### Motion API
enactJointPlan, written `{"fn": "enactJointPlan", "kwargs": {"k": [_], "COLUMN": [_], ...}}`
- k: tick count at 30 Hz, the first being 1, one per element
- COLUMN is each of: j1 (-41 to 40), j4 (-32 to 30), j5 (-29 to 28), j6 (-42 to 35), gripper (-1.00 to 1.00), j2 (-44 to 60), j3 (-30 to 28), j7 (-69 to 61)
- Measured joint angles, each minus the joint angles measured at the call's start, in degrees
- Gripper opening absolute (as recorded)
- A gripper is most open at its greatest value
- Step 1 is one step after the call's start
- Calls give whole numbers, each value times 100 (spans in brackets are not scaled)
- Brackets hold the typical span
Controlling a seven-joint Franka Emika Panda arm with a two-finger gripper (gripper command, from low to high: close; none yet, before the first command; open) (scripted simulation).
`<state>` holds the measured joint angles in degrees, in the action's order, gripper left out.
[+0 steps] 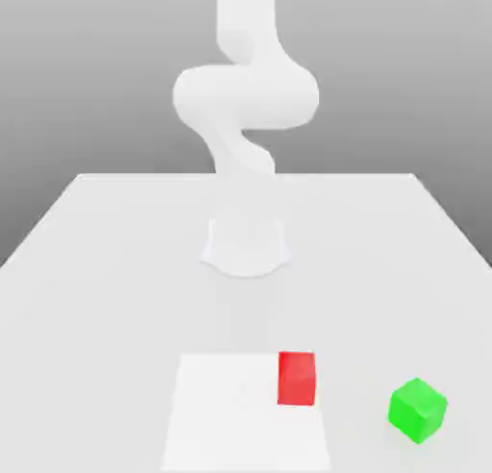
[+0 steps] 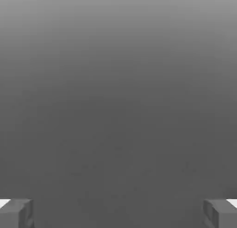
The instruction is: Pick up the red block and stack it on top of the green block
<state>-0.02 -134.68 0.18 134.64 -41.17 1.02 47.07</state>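
In the exterior view, nearest the camera, a pale square patch [image 1: 248, 413] is seen on the white table [image 1: 86, 298]. The red block [image 1: 296, 378] rests at that patch's corner toward the exterior view's right, upright and square to it. The green block [image 1: 418, 410] sits on the bare table toward the exterior view's right of the red one, well apart from it and turned so that one corner faces the camera. Nothing is stacked on either block, and nothing is seen lying between them.

Farther back, the round white base [image 1: 246, 245] of the arm [image 1: 245, 96] is set near the table's middle, and the arm is folded above it, rising out of the top of the view.

In the hand view, the gripper [image 2: 118, 214] is shown released: its two grey fingertips [image 2: 16, 213] stand wide apart at opposite edges, with nothing held between them and only plain grey surface beyond.
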Motion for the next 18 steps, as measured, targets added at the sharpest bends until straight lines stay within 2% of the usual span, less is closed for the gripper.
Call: {"fn": "enactJointPlan", "kwargs": {"k": [18], "j1": [166], "j4": [-2271], "j5": [-26], "j6": [2308], "gripper": [0], "j2": [3831], "j3": [721], "j7": [1122]}}
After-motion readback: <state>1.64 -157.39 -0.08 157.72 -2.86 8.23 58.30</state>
